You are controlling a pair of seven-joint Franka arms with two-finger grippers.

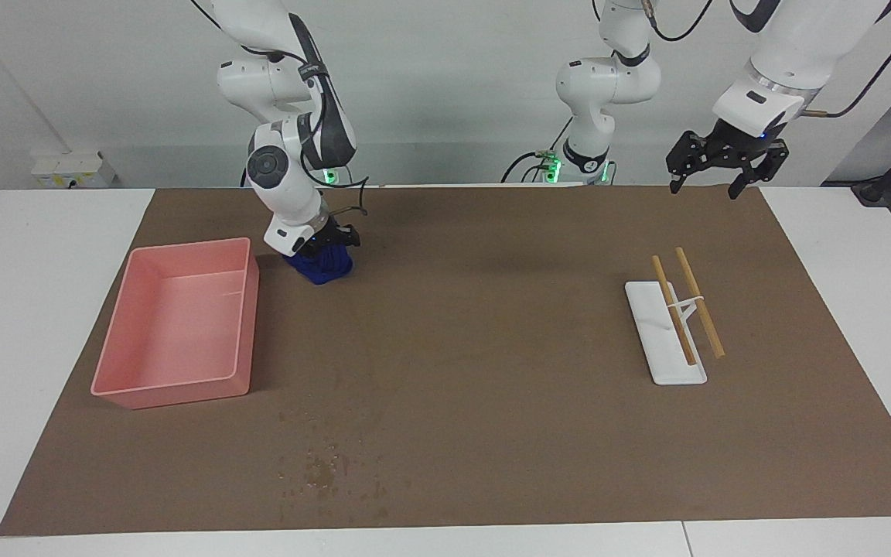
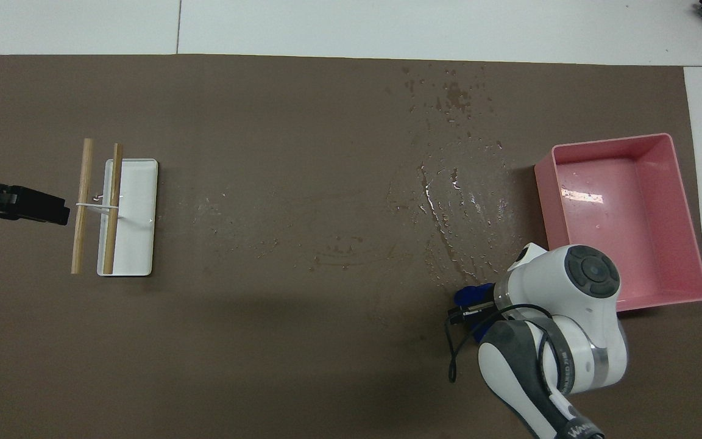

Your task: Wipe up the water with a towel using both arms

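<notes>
Towel (image 1: 322, 265): navy cloth, bunched, sitting on the brown mat (image 1: 492, 325) directly under the right gripper (image 1: 331, 241). In overhead view only a sliver of towel (image 2: 470, 295) shows past the arm's wrist. Right gripper's fingers are pinched on the top of the cloth; cloth's lower end touches the mat.

Water (image 1: 322, 464): droplets + darker blotches on the mat, farther from the robots than the right gripper. Overhead view shows a second, bigger wet patch (image 2: 460, 201) w/ glossy streaks between that droplet cluster and the gripper, reaching close to the towel. Fainter arc-shaped smears run from there toward the mat's middle.

Pink tray (image 1: 182, 387): just beside the right gripper, toward the right arm's end of the table; towel sits near the tray's corner closest to the robots, not touching it as far as can be seen.

Left gripper (image 1: 725, 164): up in the air over the mat edge at the left arm's end, fingers spread, holding nothing. Left arm waits.

White rack (image 1: 666, 363) w/ two wooden sticks (image 1: 699, 302) laid across it: on the mat below + farther out from the left gripper, well apart from towel and water.
</notes>
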